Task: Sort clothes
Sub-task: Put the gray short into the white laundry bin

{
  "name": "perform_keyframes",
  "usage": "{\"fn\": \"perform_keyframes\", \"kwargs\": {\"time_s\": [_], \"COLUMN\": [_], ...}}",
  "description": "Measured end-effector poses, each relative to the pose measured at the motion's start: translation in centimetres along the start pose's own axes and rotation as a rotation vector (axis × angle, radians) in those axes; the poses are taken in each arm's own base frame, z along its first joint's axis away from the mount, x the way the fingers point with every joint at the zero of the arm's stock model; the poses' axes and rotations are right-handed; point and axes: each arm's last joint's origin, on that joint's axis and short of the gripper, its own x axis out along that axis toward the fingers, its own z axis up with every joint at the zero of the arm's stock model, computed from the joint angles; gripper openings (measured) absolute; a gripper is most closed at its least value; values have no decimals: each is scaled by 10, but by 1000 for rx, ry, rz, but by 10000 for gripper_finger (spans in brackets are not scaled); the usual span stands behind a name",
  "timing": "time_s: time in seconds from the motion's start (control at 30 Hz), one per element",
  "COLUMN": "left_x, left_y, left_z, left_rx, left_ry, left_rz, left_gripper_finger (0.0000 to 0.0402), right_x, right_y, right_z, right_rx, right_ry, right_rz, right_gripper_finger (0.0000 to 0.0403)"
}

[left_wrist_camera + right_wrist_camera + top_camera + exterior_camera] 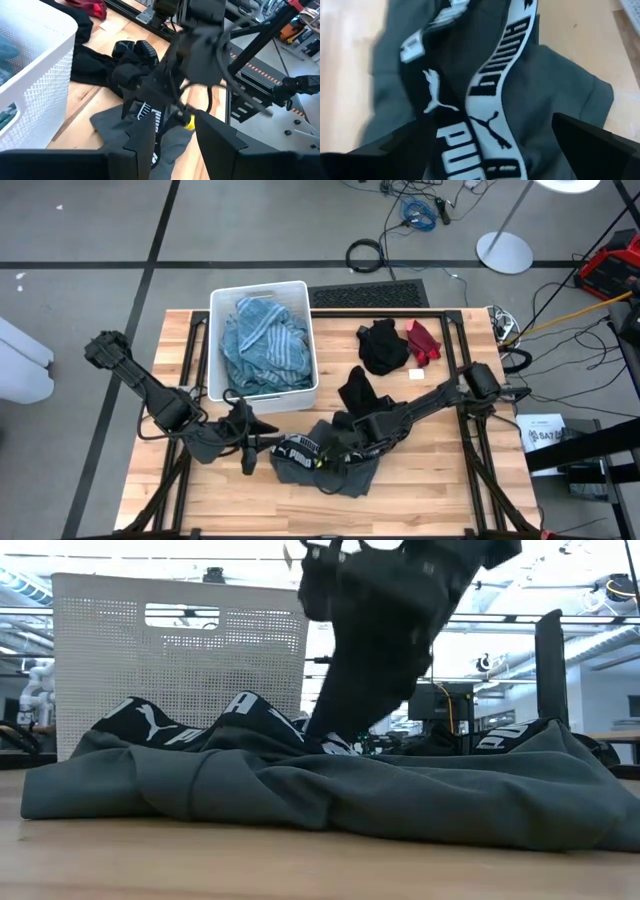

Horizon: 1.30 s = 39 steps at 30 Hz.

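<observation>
Table (440, 480) first: wooden top, white bin (262, 292) at the far side, close to the left fingers, well away from the right ones. I read the sort as partly done. The bin already holds the teal striped clothes (262, 345) and some light blue fabric; nothing else in it that I can see.

Left on the wood:
- dark grey garment (322, 465) with the black-and-white branded waistband (490, 100), lying flat, directly under the right gripper (325, 463)
- black garment (357, 392) just behind that gripper's wrist
- another black piece (384, 345) further out, with a red one (421, 340) beside it

So at least four items still to go, by my count.

Right gripper is low over the grey garment, fingers (600, 145) spread to either side of the waistband, not pinching yet. The low view shows it right down at the fabric, contact unclear.

Left gripper (247, 448) hovers just beside the grey garment's near edge, fingers (220, 145) apart, nothing between them.

My guess at the next step: close right on the waistband and lift.
</observation>
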Motion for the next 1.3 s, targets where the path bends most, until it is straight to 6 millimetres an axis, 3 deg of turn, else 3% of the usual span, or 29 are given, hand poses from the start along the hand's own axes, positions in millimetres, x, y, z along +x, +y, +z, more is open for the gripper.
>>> {"fn": "perform_keyframes", "kwargs": {"time_s": [0.17, 0.4, 0.57, 1.0, 1.17, 1.3], "left_x": [1, 1, 1, 1, 1, 0], "left_y": [1, 1, 1, 2, 4, 2], "left_z": [1, 1, 1, 0, -1, 1], "left_rx": [-3, -8, -28, -18, -3, -26], "left_ry": [-9, -10, -9, 5, 20, 2], "left_rz": [13, 13, 14, 14, 31, 8], "left_gripper_finger": [145, 145, 145, 145, 145, 145], "right_x": [24, 47, 47, 30, 11, -29], "right_y": [-6, -11, -6, 8, 11, 15], "right_z": [-9, -18, -24, -23, -11, 13], "right_rx": [-40, 68, 105, 207, 266, 286], "right_ry": [18, 80, 101, 99, 38, -100], "right_rz": [-89, -92, -100, -11, 46, 137], "right_gripper_finger": [380, 374, 316, 22, 18, 10]}}
